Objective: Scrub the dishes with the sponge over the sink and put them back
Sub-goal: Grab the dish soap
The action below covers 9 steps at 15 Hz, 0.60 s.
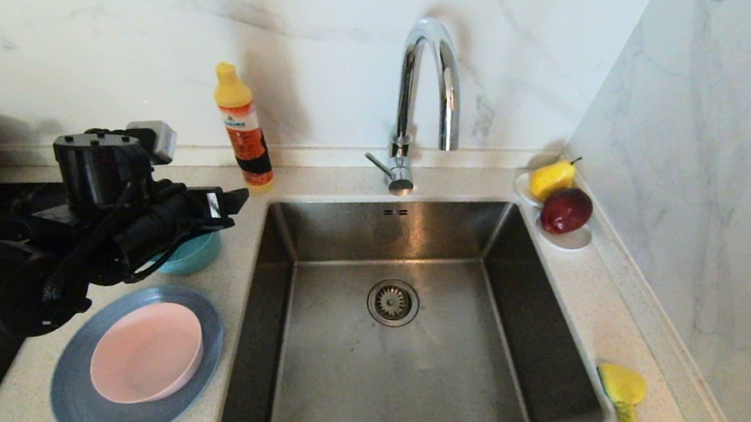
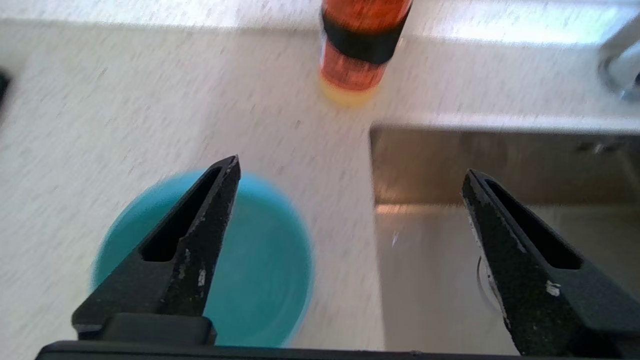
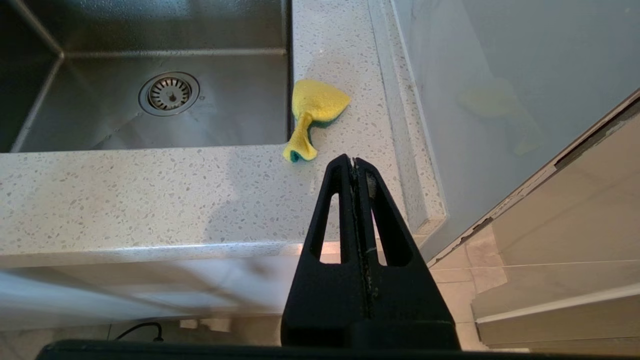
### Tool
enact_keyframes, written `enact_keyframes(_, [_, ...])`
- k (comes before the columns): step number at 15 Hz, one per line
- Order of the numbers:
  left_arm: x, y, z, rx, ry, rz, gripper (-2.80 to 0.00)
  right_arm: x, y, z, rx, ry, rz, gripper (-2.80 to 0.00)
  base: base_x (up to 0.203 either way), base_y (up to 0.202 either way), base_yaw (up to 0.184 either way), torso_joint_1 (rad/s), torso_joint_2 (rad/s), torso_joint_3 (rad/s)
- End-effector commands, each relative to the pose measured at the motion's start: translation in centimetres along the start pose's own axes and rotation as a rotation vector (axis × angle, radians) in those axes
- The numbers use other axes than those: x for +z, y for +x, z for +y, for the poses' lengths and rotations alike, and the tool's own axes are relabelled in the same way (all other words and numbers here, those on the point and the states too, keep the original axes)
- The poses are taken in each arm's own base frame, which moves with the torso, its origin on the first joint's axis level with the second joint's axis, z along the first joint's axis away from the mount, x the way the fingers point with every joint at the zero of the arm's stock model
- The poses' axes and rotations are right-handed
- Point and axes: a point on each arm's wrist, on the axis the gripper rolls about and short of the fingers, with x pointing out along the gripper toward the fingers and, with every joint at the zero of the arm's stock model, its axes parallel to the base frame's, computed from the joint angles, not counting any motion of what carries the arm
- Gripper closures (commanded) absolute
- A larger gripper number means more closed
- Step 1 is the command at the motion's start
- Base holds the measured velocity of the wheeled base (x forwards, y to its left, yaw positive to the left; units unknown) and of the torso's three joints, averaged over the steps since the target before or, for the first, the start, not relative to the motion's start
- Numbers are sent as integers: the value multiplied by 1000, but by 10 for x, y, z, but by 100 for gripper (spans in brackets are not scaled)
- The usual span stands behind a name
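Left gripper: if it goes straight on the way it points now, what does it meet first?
Probably the countertop between the teal bowl and the sink. The open left gripper straddles that strip; one finger overlaps the bowl, though depth is unclear.

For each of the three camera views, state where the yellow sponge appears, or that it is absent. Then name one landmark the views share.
Head view: the sponge lies crumpled on the counter, just off the sink's near right corner.
Left wrist view: not in it.
Right wrist view: the sponge lies on the counter beside the sink's rim, beyond the shut right gripper.
Shared landmark: the sink, in all three views.
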Motion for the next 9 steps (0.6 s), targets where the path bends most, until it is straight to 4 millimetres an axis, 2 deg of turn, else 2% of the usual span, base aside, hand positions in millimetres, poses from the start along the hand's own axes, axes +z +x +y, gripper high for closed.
enact_keyframes(1, [-15,22,-3,0,-2,-18,-280,0,0,0,1,0,1,0,0,0,0,0,0,0])
enact_keyframes(6, [-27,51,-8,0,-7,-58,-280,0,0,0,1,0,1,0,0,0,0,0,0,0])
enact_keyframes(9, [-16,63,-12,-6,-23,-120,-280,0,0,0,1,0,1,0,0,0,0,0,0,0])
